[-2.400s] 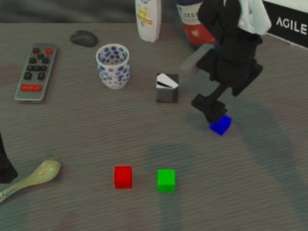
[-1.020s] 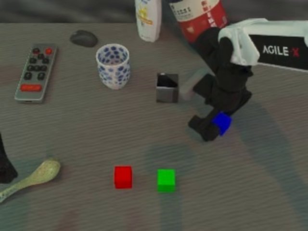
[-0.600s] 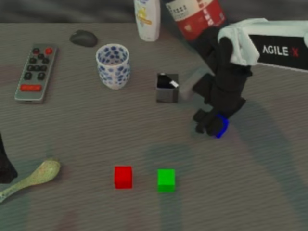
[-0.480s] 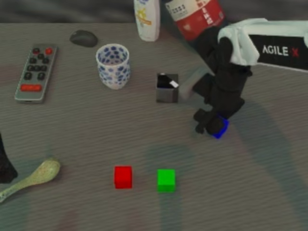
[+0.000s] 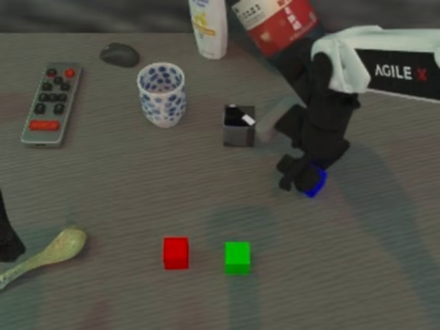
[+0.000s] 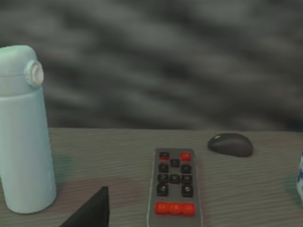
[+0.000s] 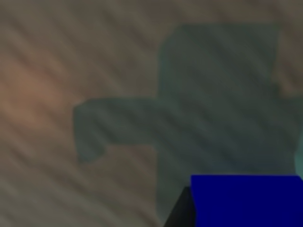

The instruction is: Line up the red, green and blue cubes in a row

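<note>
Blue cube (image 5: 316, 183) turned askew, right end effector (image 5: 300, 177) over it

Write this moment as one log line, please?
right gripper: on blue cube | red cube, green cube: side by side | left arm: parked

White right arm (image 5: 385, 58) lettered "AGILEX", its black pincer (image 5: 300, 176) below.

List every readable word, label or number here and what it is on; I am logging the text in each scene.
"AGILE X": white letters on the right arm's black panel.
Red and white canister: label print too small to read.
White bottle: markings blurred, unreadable.
Remote: button marks illegible.
</note>
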Robot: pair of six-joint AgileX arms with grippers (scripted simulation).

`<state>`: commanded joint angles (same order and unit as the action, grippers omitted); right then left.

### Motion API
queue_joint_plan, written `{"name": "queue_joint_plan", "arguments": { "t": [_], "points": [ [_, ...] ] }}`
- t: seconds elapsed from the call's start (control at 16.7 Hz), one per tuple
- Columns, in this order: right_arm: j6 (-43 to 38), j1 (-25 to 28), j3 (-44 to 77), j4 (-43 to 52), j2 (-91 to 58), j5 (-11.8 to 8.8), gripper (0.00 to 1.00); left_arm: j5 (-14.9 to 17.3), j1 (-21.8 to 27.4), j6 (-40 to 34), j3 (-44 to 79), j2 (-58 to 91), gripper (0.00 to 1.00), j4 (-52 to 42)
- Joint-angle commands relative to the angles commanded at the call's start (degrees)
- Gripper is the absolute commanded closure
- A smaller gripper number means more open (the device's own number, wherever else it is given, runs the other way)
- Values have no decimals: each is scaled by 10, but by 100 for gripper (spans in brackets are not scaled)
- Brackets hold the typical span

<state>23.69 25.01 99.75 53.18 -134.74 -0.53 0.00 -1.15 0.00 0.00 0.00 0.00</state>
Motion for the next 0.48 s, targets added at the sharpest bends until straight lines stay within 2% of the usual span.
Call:
{"name": "queue_joint_plan", "arguments": {
  "t": [0.48],
  "points": [
    [1,5,84,127,42,0,100,0,0,0,0,0,0,0]
  ]
}}
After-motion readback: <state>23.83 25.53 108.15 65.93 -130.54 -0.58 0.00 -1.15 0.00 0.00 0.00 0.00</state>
